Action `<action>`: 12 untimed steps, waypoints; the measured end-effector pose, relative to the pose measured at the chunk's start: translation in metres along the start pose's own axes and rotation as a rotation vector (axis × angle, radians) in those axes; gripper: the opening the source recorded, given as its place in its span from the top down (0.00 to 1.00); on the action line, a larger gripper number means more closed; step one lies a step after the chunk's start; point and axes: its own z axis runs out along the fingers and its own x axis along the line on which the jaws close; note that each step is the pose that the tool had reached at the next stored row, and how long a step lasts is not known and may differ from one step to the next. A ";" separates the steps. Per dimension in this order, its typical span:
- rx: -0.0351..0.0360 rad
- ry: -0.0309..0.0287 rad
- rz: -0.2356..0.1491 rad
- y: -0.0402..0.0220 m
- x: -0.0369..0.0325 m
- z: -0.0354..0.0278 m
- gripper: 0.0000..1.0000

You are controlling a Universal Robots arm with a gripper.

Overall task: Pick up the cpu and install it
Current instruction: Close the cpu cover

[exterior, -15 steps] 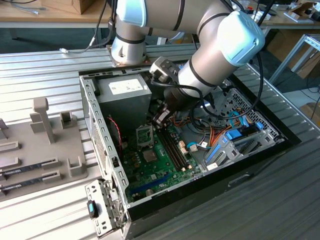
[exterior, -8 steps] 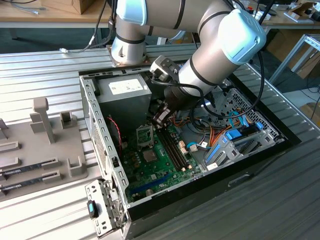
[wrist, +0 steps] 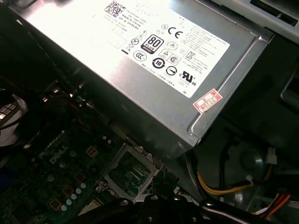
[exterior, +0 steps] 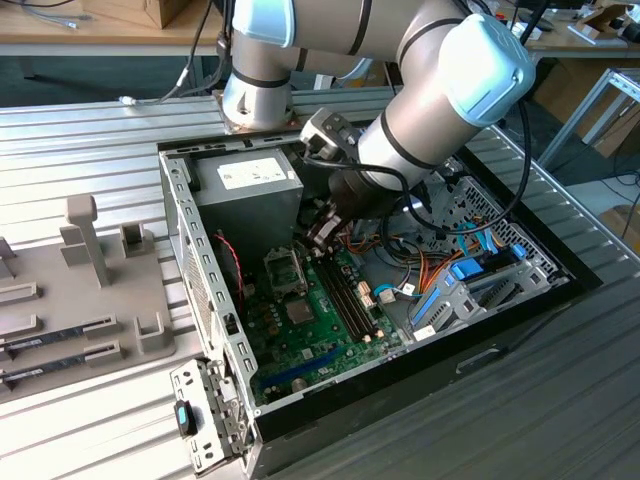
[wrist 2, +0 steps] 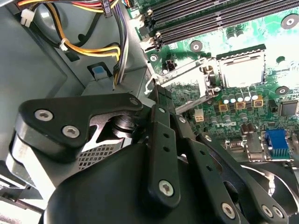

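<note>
In the second wrist view a flat pale silver square, the cpu (wrist 2: pixel 241 71), lies inside the metal socket frame (wrist 2: pixel 212 74) on the green motherboard. My gripper (wrist 2: pixel 157 89) is shut with its black fingers meeting at the tips. Nothing shows between them. The tips sit right by the end of the socket's thin metal lever (wrist 2: pixel 184 70), a short way from the cpu. In the exterior view the gripper (exterior: pixel 318 240) reaches down into the open computer case, just beside the socket (exterior: pixel 283 268) and below the power-supply box.
The grey power-supply box (exterior: pixel 250 182) (wrist: pixel 140 60) stands close behind the socket. Black memory slots (exterior: pixel 345 295) (wrist 2: pixel 210 18) run beside it. Orange, yellow and blue cables (exterior: pixel 445 265) crowd the case's far side. A grey fixture tray with memory sticks (exterior: pixel 60 340) lies at the exterior view's left.
</note>
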 end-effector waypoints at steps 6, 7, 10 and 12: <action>-0.0040 0.0017 -0.001 -0.0013 -0.0006 0.0019 0.89; -0.0050 0.0026 0.000 -0.0021 -0.0012 0.0029 0.89; -0.0081 0.0061 0.001 -0.0074 -0.0067 0.0073 0.89; -0.0090 0.0074 0.002 -0.0082 -0.0092 0.0104 0.89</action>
